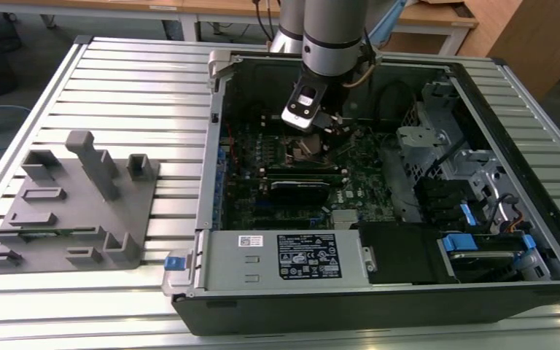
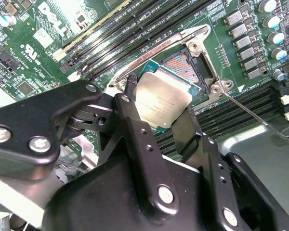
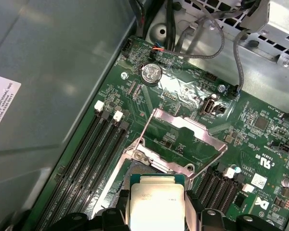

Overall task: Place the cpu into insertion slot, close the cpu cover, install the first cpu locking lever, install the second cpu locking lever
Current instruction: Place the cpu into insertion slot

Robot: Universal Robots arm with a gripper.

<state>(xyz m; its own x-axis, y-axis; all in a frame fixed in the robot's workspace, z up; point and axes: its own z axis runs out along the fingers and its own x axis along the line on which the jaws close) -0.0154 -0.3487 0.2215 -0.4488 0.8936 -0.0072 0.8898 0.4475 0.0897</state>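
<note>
My gripper (image 2: 159, 109) is shut on the cpu (image 2: 163, 100), a pale silver square chip on a green base, clamped by its edges between two black fingers (image 2: 130, 113). The chip hangs just over the insertion slot (image 2: 183, 65), whose coppery-dark centre and silver rim show beyond it. In the first wrist view the cpu (image 3: 156, 202) sits above the dark insertion slot (image 3: 135, 171). The cpu cover (image 3: 188, 127), a silver frame, lies flipped open past the slot. A thin locking lever (image 2: 250, 113) stands loose beside the socket. In the exterior view my gripper (image 1: 311, 131) is deep inside the computer case.
Long black memory slots (image 2: 135, 33) run beside the socket. The open case (image 1: 553, 219) has high walls, a drive cage (image 1: 436, 138) and cables. A grey power-supply box (image 1: 280, 255) sits at the front. A grey fixture (image 1: 66, 211) rests on the slatted table at the exterior view's left.
</note>
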